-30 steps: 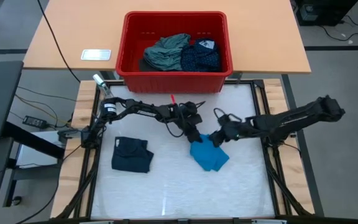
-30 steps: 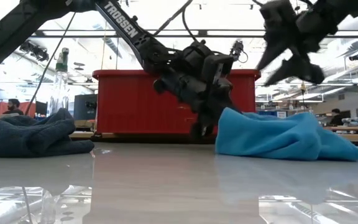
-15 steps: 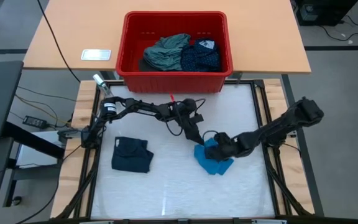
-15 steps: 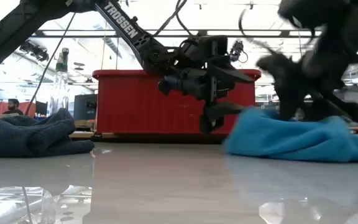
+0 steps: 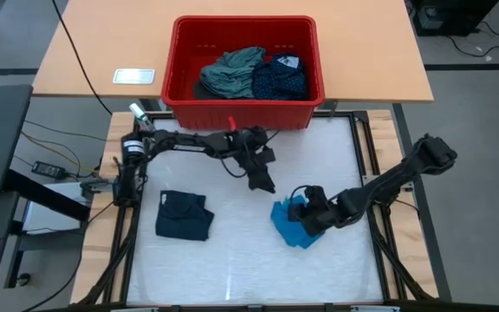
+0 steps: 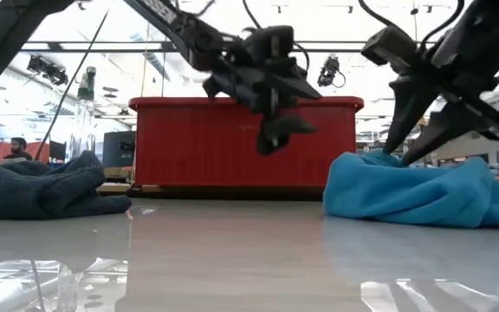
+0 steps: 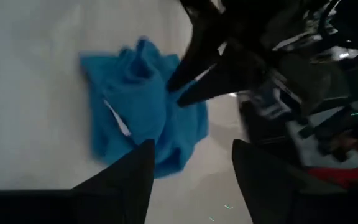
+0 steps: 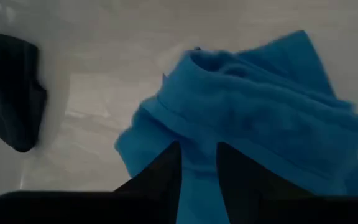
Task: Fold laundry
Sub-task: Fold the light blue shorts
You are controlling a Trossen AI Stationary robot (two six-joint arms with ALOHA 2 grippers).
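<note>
The bright blue small garment (image 5: 291, 227) lies bunched on the white table mat, right of centre. My right gripper (image 5: 304, 211) reaches in from the table's right and is down on the garment's far part, shut on a bunch of it (image 8: 197, 146). My left gripper (image 5: 265, 184) hangs open above the table, just far-left of the blue garment (image 7: 135, 99), touching nothing. The dark navy small garment (image 5: 183, 216) lies folded at the mat's left. The grey-green shirt (image 5: 230, 71) and the navy dotted piece (image 5: 280, 80) lie in the red bin. My right gripper pinches a raised fold of the blue garment near its far edge (image 8: 199, 163) between its two fingers (image 6: 392, 143). The fingers slant down from the table's right. The rest of the garment (image 6: 423, 195) lies slack on the table.
The red bin (image 5: 243, 104) stands just beyond the mat's far edge on a wooden table. Dark frame rails run along the mat's left and right sides. Bare mat lies between the two garments and along the near edge.
My left gripper has risen from beside the blue garment and drawn back a little toward the far edge. My right gripper has come down from above and moved toward the near edge onto the blue garment. The garment has bunched up more narrowly under it.
</note>
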